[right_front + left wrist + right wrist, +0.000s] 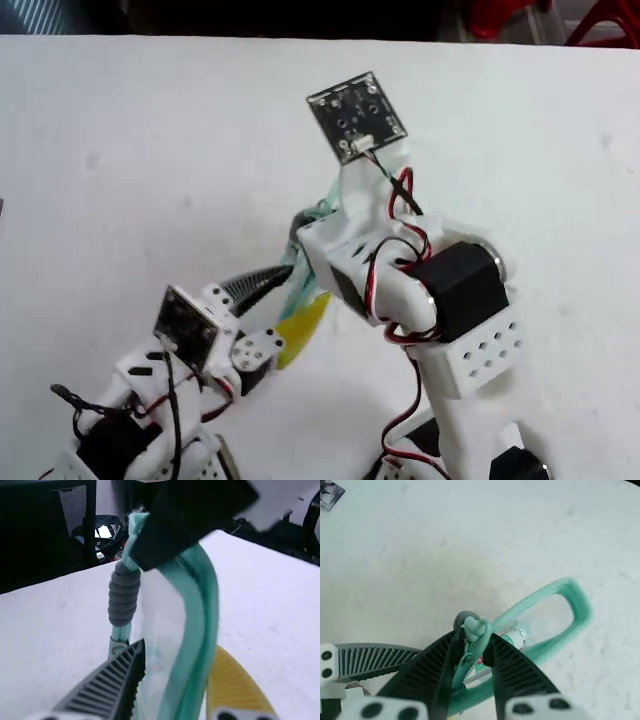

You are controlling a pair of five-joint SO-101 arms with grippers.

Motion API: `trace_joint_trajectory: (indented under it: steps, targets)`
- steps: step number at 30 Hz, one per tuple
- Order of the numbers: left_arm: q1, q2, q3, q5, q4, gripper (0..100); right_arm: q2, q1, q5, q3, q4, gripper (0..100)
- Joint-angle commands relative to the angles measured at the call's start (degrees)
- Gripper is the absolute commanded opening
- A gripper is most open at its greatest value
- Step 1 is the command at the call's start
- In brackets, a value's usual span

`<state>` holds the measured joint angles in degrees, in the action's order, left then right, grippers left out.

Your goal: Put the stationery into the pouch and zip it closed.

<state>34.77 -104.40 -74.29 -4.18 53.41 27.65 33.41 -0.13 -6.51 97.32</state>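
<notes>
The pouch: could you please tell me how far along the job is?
A stationery item already lies inside the pouch. In hand: the left gripper is open around its rim and the right gripper pinches the rim. Left: the mouth gapes open, so zipping remains.

One pouch (200, 610), one table (120, 150), two arms: left arm (190, 345), right arm (455, 300).

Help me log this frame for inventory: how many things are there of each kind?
Grippers: 2, the left gripper and the right gripper
Mint-green pouch: 1
White and green tube: 1
Total: 4
</notes>
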Motion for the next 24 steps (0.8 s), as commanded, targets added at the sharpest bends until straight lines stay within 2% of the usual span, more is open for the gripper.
trace_joint_trajectory:
  steps: [1, 7, 9, 12, 16, 22, 24]
  targets:
    - [-2.07, 0.04, 3.96, -2.2, 0.09, 21, -0.57, 1.63, 0.79, 0.44, 1.45, 1.7]
    - [1.54, 0.04, 3.25, -2.11, 0.09, 20, -0.57, 4.7, 0.88, 0.44, 1.45, 1.7]
    - [2.24, 0.04, 2.11, 0.35, -0.88, 14, -0.57, 6.81, 0.88, 0.35, 1.45, 1.7]
    - [3.82, 0.04, -0.44, 8.44, -3.6, 1, -0.48, 9.45, 0.97, 0.18, 1.36, 1.7]
    - [4.44, 0.04, -1.93, 10.02, -4.04, 2, -0.48, 9.27, 0.97, -1.85, 1.19, 1.8]
    - [4.35, 0.04, -1.93, 10.02, -3.96, 2, -0.84, 3.38, 1.14, -9.14, 1.19, 1.8]
    - [4.35, 0.04, -2.02, 10.02, -3.87, 2, -0.66, 3.03, 4.13, -9.32, 1.19, 1.8]
